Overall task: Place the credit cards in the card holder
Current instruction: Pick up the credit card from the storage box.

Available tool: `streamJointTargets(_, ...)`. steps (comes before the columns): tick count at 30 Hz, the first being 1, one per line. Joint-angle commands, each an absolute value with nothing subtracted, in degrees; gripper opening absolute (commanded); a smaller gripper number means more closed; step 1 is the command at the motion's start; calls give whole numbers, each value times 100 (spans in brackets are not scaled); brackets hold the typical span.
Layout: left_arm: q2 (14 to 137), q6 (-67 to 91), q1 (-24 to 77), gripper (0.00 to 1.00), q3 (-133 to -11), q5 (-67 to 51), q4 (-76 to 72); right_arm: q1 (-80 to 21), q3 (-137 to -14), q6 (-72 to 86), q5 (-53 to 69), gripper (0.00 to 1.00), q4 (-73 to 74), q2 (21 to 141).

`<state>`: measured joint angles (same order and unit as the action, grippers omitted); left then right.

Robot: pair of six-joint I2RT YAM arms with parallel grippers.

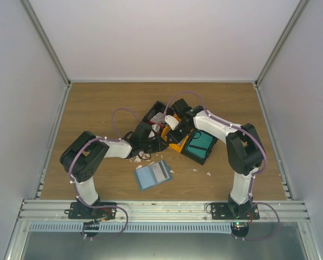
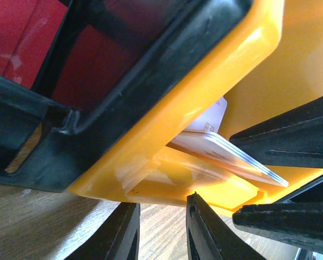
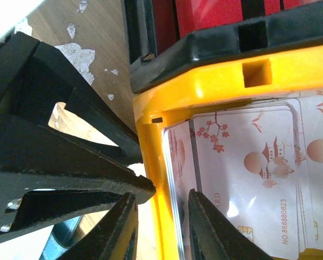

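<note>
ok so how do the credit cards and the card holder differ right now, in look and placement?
Colour: the credit cards are white with pinkish-red print; the card holder is dusty blue.
Place: the cards sit in the orange bin; the holder lies out on the table.
Pose: the cards are stacked together; the holder lies alone and looks opened flat.
Shared: both are flat rectangles.

The top view looks down from above and behind onto the whole counter (image 1: pixel 96 108). Both wrist views sit very close against the orange bin (image 2: pixel 205 81), sharing it and its stacked credit cards (image 3: pixel 243 162).
</note>
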<state>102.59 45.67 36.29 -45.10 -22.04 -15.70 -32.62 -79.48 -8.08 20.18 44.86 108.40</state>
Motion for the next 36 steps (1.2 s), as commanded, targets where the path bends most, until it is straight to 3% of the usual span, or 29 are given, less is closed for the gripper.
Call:
streamJointTargets(1,10100,4445,3654,27,-4422,-1985,-1698,-3279,-8019,-691,1912,30,4445,10988)
streamJointTargets(6,10082,4433,3655,27,-4412,-1981,-1696,-3282,-8031,-616,1841,38,4379,11084)
streamJointTargets(10,10086,4445,3654,27,-4412,-1982,-1691,-3287,-8084,-642,1878,39,4411,11163)
streamJointTargets(20,10133,4447,3647,27,-4443,-1967,-1687,-3296,-7984,-738,2261,27,4361,10856)
streamJointTargets(36,10147,4442,3647,26,-4456,-1956,-1655,-3298,-7851,-677,2235,21,4323,10634)
